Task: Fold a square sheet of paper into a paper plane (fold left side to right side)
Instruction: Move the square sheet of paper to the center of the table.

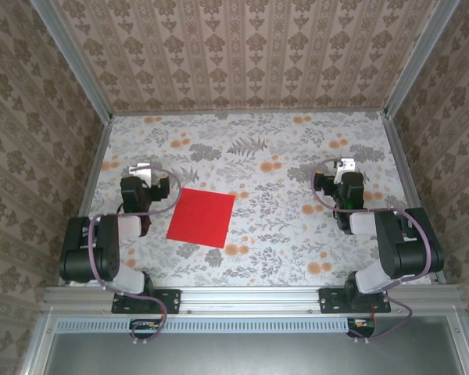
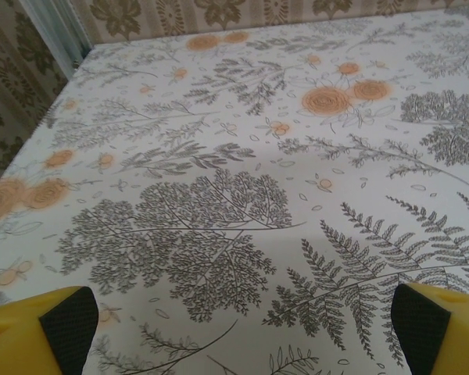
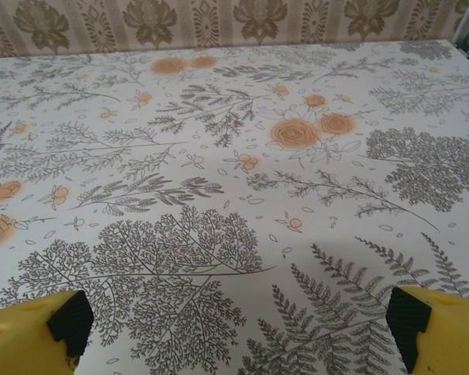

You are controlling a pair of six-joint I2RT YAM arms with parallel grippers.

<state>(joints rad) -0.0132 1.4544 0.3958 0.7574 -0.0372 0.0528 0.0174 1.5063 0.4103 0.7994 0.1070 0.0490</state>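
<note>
Just right of the left hand (image 1: pixel 141 169) and a little to its rear: one square sheet of paper (image 1: pixel 201 217), bright red, lying flat and unfolded on the flowered tabletop (image 1: pixel 258 148), turned slightly askew. Neither hand touches it. Left hand: fingers (image 2: pixel 66 320) spread wide apart, nothing between them, bare tabletop beneath. Right hand (image 1: pixel 345 165): well to the right of the sheet, fingers (image 3: pixel 62 320) likewise wide apart, holding nothing.
</note>
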